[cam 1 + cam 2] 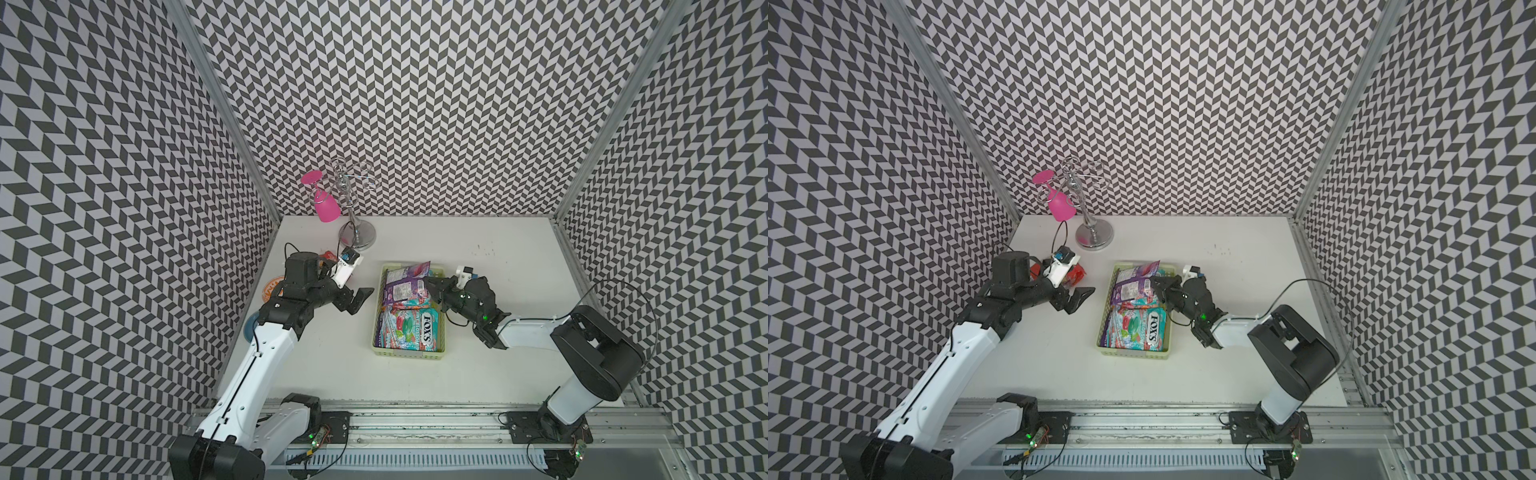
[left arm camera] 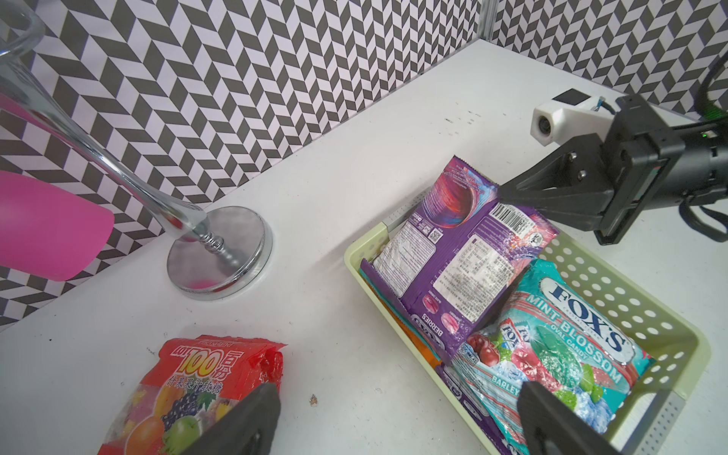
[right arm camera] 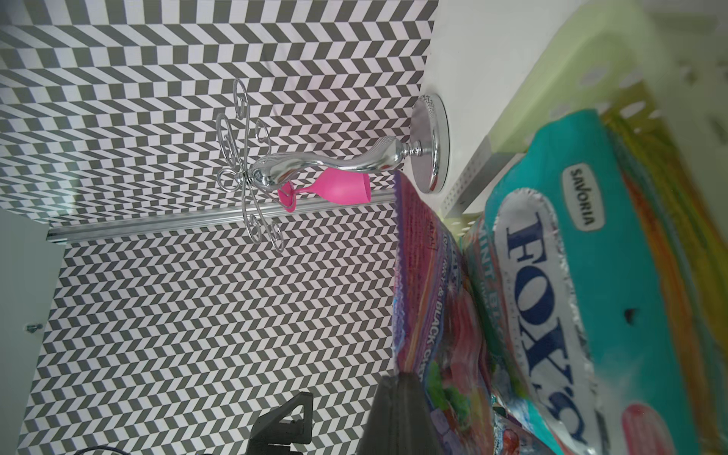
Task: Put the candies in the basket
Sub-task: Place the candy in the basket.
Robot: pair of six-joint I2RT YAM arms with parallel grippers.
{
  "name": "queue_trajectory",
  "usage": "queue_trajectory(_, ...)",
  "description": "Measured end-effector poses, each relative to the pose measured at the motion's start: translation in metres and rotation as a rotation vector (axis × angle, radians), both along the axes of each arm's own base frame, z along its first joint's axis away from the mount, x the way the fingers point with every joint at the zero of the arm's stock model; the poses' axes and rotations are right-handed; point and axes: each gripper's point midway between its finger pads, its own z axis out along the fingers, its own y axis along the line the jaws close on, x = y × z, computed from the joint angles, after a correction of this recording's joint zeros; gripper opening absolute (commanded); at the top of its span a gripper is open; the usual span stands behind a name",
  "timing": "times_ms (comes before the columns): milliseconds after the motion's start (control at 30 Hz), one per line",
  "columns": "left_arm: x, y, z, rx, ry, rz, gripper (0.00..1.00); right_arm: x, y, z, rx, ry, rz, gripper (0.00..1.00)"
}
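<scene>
Your right claw [image 2: 502,195] is clamped on a corner of the purple bag [image 2: 465,252], which leans in the basket [image 2: 614,299] over the teal bag [image 2: 571,346]. Your left claw [image 1: 360,300] stands wide above the table [image 2: 335,197]; the red bag [image 2: 220,366] lies there, outside the basket.

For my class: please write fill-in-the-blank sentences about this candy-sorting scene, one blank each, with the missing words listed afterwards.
1. One candy bag lies on the table outside the basket; its main colour is ____.
2. The left gripper is ____, while the right gripper is shut on an edge of the purple bag.
3. The purple bag and the teal bag both sit in the ____.
Missing words: red, open, basket.
</scene>
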Motion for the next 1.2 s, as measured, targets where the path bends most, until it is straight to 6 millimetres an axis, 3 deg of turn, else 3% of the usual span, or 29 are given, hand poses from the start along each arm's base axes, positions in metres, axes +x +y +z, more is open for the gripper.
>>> queue_trajectory(133, 0.0, 0.0, 0.0, 0.0, 0.0, 0.0, 0.99, 0.004, -0.008, 0.002, -0.016, -0.021, -0.011, 0.25)
queue_trajectory(333, 0.0, 0.0, 0.0, 0.0, 0.0, -0.001, 0.99, -0.001, -0.026, 0.011, -0.06, -0.066, -0.025, 0.31)
queue_trajectory(467, 0.0, 0.0, 0.0, 0.0, 0.0, 0.0, 0.99, -0.003, -0.035, 0.039, -0.139, -0.16, -0.035, 0.33)
queue_trajectory(667, 0.0, 0.0, 0.0, 0.0, 0.0, -0.001, 0.99, 0.002, -0.05, 0.1, -0.319, -0.393, -0.095, 0.36)
queue_trajectory(767, 0.0, 0.0, 0.0, 0.0, 0.0, -0.001, 0.99, 0.009, -0.044, 0.12, -0.44, -0.496, -0.084, 0.37)
queue_trajectory(867, 0.0, 0.0, 0.0, 0.0, 0.0, -0.001, 0.99, 0.021, -0.026, 0.134, -0.579, -0.588, -0.044, 0.38)
queue_trajectory(1000, 0.0, 0.0, 0.0, 0.001, 0.0, 0.001, 0.99, 0.032, 0.008, 0.12, -0.754, -0.634, 0.069, 0.41)
queue_trajectory(1200, 0.0, 0.001, 0.0, 0.001, 0.0, 0.004, 0.99, 0.036, 0.05, 0.055, -0.996, -0.601, 0.309, 0.44)
